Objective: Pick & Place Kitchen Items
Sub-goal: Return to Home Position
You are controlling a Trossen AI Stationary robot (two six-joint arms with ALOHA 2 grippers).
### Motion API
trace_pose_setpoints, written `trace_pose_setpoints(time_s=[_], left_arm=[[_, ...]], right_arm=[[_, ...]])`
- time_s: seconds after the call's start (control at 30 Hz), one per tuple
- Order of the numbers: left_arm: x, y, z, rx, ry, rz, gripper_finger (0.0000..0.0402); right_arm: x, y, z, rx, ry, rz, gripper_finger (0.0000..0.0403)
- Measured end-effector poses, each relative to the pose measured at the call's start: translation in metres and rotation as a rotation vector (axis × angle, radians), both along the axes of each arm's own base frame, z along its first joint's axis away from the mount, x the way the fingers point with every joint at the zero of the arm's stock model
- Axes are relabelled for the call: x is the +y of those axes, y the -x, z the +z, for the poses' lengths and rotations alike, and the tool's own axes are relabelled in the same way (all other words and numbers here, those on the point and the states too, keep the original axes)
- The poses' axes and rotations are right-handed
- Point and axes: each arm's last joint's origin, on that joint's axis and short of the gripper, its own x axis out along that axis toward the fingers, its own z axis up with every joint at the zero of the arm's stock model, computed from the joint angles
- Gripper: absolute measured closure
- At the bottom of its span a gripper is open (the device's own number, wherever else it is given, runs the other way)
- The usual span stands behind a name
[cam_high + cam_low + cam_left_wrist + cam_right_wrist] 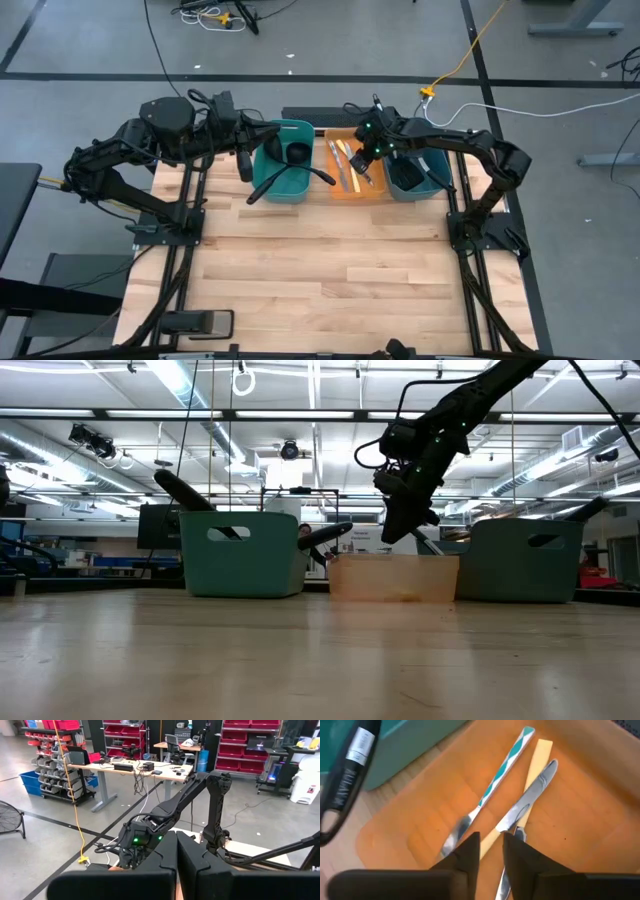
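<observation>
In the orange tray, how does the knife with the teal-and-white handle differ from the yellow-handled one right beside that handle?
The patterned knife has a teal-and-white striped handle with a rounded end. The yellow-handled knife has a plain pale handle with a squared end. The patterned knife lies uncovered, while the yellow-handled knife has another knife lying blade-first across it. Both lie flat in the orange tray, with their handles toward the same end.

right claw (490, 841) covers part of the yellow knife (540, 754)
</observation>
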Motion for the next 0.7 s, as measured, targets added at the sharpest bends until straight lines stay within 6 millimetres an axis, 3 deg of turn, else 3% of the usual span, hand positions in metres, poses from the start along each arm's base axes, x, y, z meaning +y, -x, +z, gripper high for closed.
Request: trace_pose_setpoints(time_s=[0.27,0.5,0.7], left_arm=[[0.000,0.000,0.001,-0.019,0.032,0.004,0.0400],[-0.002,0.000,0.001,-0.033,0.063,-0.028,0.0400],[-0.005,-0.001,0.001,-0.019,0.031,-0.093,0.0400]], right_arm=[[0.006,0.003,0.018,-0.053,0.035,0.021,0.0393],[0.019,0.008,0.042,-0.117,0.084,0.070,0.0399],[0.042,0.018,0.073,-0.149,0.190,0.069,0.0401]])
